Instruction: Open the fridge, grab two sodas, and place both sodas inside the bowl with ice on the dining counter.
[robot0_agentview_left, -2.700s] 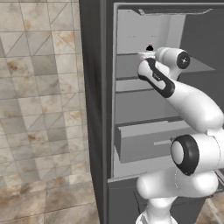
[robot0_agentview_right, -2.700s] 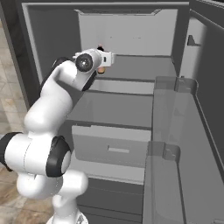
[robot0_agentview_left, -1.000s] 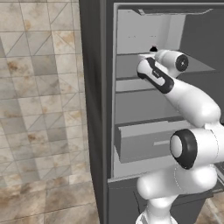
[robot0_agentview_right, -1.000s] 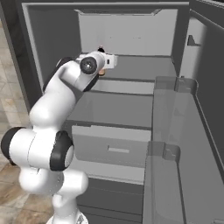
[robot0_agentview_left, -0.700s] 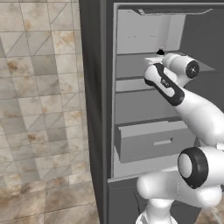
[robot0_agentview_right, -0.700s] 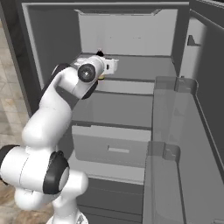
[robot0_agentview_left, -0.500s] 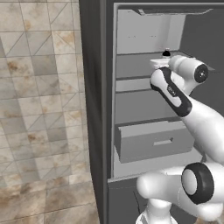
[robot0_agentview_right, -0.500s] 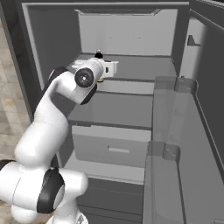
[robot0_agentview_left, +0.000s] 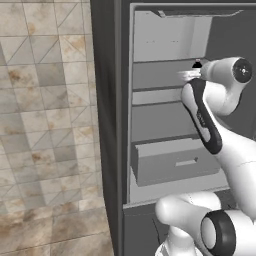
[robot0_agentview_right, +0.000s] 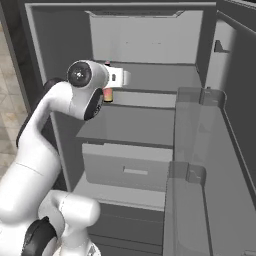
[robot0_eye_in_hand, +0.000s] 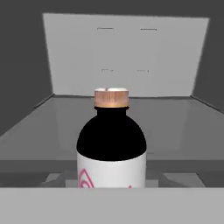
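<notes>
The two-finger gripper is closed on the small cylindrical soda bottle, which in the hand view stands upright right in front of the camera: black rounded shoulders, a copper-brown cap, and a white label with a pink swirl. In the right base view a pink-orange part of the same bottle shows just below the white hand, at the front of the upper shelf inside the tall dark grey fridge.

As I judge it, the step is carrying this first soda out of the fridge. Doing it well means keeping the bottle upright, drawing it straight back along the shelf line, and clearing the shelf lip and the clear door bins before swinging away. The bottle looks smooth and hard, so a firm, level grip matters more than speed.

The fridge interior is pale grey and matte, with flat, faintly glossy shelves and a boxy drawer below. The door bins are translucent plastic. Beside the fridge runs a beige, mottled tiled wall.
</notes>
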